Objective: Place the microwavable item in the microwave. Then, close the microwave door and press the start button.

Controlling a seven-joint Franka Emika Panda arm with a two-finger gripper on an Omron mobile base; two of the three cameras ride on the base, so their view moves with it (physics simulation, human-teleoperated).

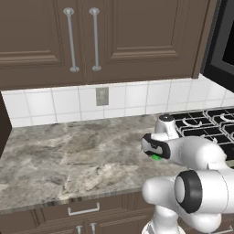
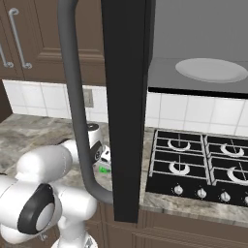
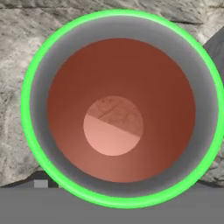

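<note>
Gripper jaws stood spread, directly above the green mug (image 3: 120,26) on the counter (image 1: 68,155). I judged it rigid, light, slippery-glazed, with contents that could spill; I'd pinch the rim wall, keeping it upright.

My arm (image 2: 48,189) rose at the lower left, bent low over the marble counter (image 2: 29,133). The microwave door (image 2: 127,97) stood open, edge-on, its curved grey handle (image 2: 77,106) crossing my wrist. A green sliver of the mug (image 2: 103,170) showed just under the gripper. The turntable plate (image 2: 211,70) sat inside the microwave (image 2: 193,48), above the stove (image 2: 198,162).
</note>
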